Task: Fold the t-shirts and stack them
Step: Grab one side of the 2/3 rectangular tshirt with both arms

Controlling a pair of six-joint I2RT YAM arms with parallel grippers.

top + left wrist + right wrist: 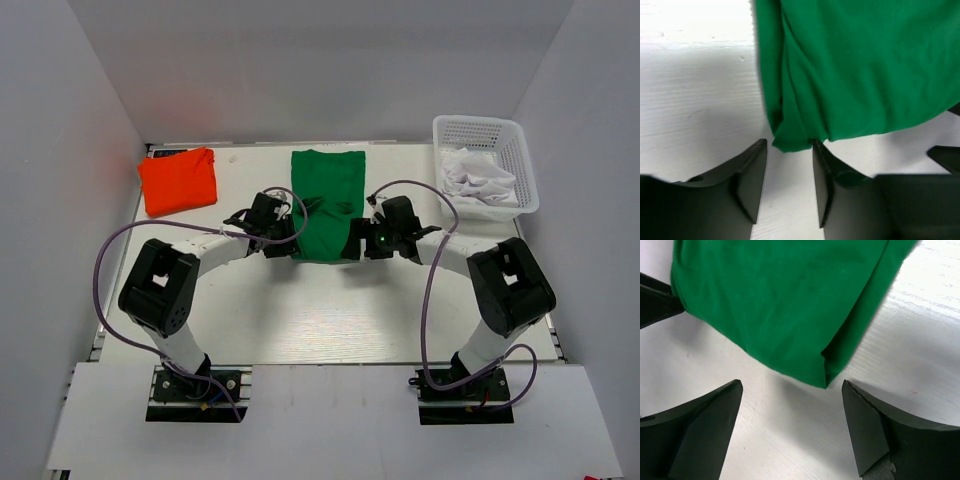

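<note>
Top view: green shirt lies folded into a strip at mid-tabletop. Orange shirt lies folded at the far left. Basket stands at the far right. Left end effector and right end effector are at the green shirt's near corners.

Left wrist view: left end effector partly open, shirt corner at its tips, ungripped.

Right wrist view: right end effector wide open, holding nothing, shirt corner just ahead.
</note>
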